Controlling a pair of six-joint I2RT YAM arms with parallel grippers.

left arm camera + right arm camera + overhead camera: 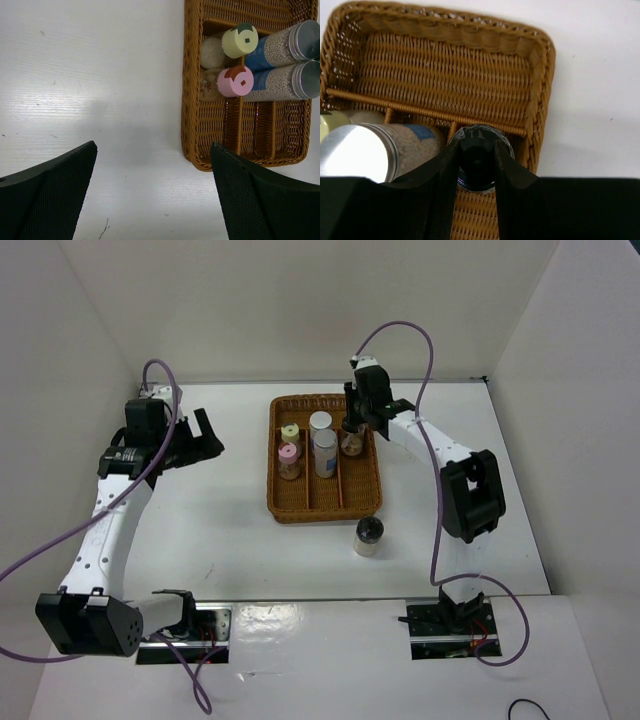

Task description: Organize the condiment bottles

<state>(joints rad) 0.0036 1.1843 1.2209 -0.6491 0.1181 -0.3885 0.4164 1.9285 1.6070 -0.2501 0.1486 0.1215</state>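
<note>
A brown wicker tray [276,502] holds a yellow-capped jar [290,432], a pink-capped jar [289,453], a white-capped jar [320,421] and a silver-capped jar [325,441]. My right gripper [355,426] is shut on a black-capped jar [479,159], which stands in the tray's right compartment [485,215]. A second black-capped jar [368,536] stands on the table just in front of the tray. My left gripper [205,435] is open and empty, left of the tray. Its wrist view shows the yellow cap [240,41] and the pink cap [235,81].
White walls close in the table on the left, back and right. The tray's near left corner [192,150] lies well away from my left gripper's right finger [250,200]. The back part of the tray [445,75] holds nothing.
</note>
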